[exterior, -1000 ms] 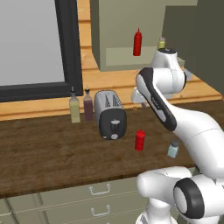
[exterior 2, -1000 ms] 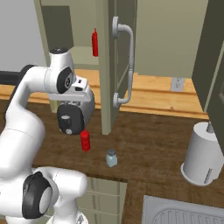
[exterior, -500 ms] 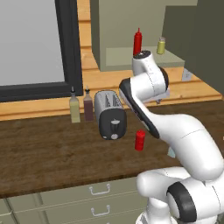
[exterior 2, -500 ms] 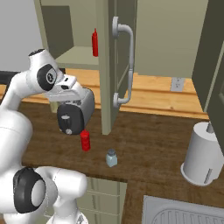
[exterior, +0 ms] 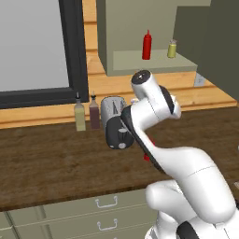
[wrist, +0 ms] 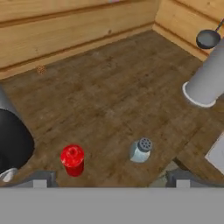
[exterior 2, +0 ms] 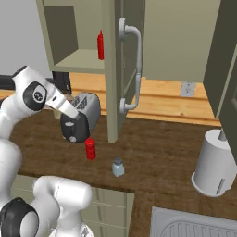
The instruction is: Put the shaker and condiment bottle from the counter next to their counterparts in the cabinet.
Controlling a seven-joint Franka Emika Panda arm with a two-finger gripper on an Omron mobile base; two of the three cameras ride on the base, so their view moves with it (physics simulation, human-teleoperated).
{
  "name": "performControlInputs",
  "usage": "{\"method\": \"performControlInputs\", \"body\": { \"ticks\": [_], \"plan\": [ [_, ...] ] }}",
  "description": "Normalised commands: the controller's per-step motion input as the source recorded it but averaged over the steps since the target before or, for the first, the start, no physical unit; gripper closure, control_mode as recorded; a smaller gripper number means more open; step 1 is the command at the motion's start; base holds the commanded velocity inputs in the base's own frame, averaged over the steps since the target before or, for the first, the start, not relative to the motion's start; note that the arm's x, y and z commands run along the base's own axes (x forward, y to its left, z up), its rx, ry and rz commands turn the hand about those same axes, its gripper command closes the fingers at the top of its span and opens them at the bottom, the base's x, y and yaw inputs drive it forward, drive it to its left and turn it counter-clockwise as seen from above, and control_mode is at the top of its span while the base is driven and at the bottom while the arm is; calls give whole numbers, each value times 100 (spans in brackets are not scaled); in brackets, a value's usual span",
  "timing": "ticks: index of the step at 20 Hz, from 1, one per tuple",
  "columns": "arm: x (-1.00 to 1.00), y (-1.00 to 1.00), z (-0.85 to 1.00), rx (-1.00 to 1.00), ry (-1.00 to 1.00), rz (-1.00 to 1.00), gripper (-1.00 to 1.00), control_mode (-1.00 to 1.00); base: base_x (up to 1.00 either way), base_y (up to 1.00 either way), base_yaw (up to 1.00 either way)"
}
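on the cabinet (exterior: pixel 140 60) shelf in the left base view, stands the tall red bottle (exterior: pixel 147 45) beside the yellowish shaker (exterior: pixel 172 48).

from the right base view, shows condiment bottle (exterior 2: pixel 90 148) and shaker (exterior 2: pixel 118 167) upright on the worktop (exterior 2: pixel 157 152), near each other, just before the toaster (exterior 2: pixel 79 117).

through the hand view, looks down on both; pincer (wrist: pixel 111 178) spread wide, gripping nothing. likely light, smooth, easily tipped; best pinched round the body below the cap.

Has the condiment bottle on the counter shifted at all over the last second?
No. In the right base view the condiment bottle stands where it did, just in front of the toaster and left of the shaker.
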Motion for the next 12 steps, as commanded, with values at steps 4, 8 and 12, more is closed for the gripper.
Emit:
{"method": "performControlInputs", "body": {
  "ticks": [4,8,12],
  "plan": [
    [-13,0,-52,-18,-45,-53,-100,-100,0,0,0],
    [0,3,-56,-21,-29,-58,-100,-100,0,0,0],
    [5,13,-43,-14,-16,-57,-100,-100,0,0,0]
  ]
}}
